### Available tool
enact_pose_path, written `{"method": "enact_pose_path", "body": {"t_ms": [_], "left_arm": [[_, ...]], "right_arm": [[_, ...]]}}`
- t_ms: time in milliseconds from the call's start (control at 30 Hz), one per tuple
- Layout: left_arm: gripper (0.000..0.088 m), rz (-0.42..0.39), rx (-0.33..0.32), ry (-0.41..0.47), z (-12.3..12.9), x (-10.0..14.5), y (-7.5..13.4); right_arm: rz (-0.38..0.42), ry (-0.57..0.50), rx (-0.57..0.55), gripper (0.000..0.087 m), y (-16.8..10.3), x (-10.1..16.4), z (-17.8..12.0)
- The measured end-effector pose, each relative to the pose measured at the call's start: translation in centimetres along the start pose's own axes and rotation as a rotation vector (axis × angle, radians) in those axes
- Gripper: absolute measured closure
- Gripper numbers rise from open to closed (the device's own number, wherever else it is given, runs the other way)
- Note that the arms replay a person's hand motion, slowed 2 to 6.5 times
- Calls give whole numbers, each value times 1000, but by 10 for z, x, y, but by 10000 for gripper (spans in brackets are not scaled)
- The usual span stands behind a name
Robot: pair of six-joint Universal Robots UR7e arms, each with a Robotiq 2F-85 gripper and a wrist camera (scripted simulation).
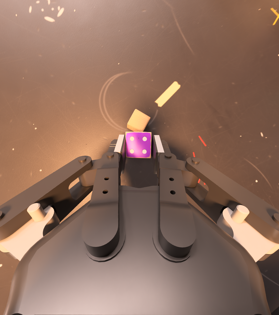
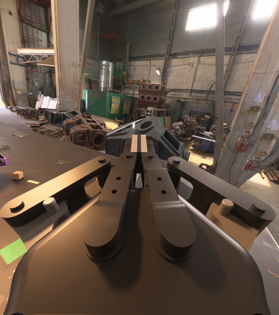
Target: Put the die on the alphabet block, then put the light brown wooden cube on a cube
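the left gripper (image 1: 138,144) is clenching the purple die (image 1: 138,144) above the table, just short of the light brown wooden cube (image 1: 138,120); the alphabet block is out of view, so carrying level matters. the right gripper (image 2: 139,143) is idling closed and empty.

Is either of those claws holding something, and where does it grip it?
The left gripper holds the purple die, its pads pressed against two opposite side faces. The right gripper is shut on nothing.

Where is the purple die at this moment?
The purple die is clamped in the left gripper, held above the table near the light brown wooden cube.
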State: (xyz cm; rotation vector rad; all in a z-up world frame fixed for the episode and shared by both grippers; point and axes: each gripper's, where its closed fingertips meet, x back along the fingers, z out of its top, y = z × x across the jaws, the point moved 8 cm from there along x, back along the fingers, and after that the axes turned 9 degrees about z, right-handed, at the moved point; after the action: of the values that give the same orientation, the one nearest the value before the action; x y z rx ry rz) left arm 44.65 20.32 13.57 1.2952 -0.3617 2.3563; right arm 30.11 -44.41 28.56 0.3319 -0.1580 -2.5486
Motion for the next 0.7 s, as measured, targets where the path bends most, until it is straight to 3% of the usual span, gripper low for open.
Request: {"method": "enact_pose_path", "body": {"t_ms": [400,700], "left_arm": [[613,-104,-55,157,12,35,17],[613,-185,-118,281,26,67,45]], "right_arm": [[2,7,0,874,-1,1,2],[5,11,-1,874,-2,1,3]]}}
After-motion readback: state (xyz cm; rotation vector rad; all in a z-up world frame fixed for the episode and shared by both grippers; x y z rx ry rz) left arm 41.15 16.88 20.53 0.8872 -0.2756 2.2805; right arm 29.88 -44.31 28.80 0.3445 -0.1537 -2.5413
